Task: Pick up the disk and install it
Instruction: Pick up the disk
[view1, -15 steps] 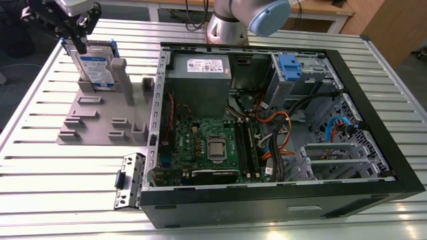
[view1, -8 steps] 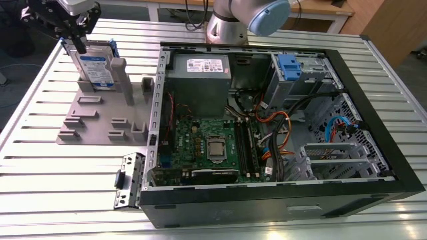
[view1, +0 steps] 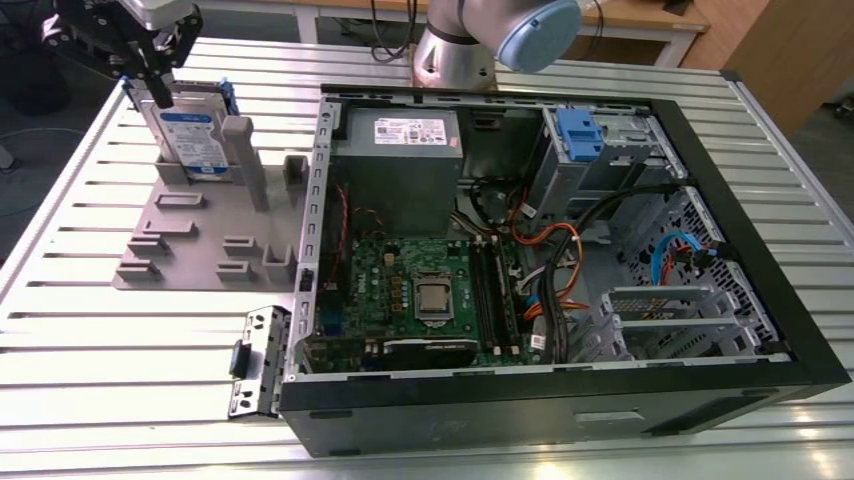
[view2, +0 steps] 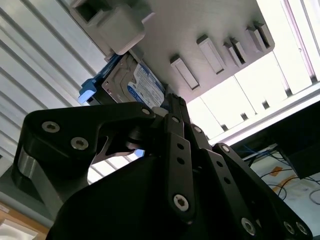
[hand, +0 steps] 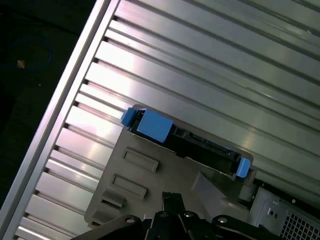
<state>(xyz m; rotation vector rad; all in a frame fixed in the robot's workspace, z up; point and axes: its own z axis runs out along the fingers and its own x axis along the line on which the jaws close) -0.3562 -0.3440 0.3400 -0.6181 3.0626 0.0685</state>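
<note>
The silver rectangular hard disk (view1: 195, 140) with blue plastic side rails stands on edge in the slotted grey plastic holder plate (view1: 200, 255). The black metal gripper (view1: 151, 92) hangs above that plate at the disk's top edge; it is shut and holds nothing. The disk is probably rigid, weighty and shock-sensitive, so its flat faces near the top edge look like the best hold.

The disk (view1: 191, 135) stands upright in a holder (view1: 187, 240) on the table (view1: 80, 340), at the exterior view's left of the computer case (view1: 801, 330), with the gripper (view1: 151, 85) just above.

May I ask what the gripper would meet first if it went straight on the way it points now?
Most likely the grey plate just in front of the upright silver disk in blue rails, standing in the grey fixture below the gripper; depth is unclear.
</note>
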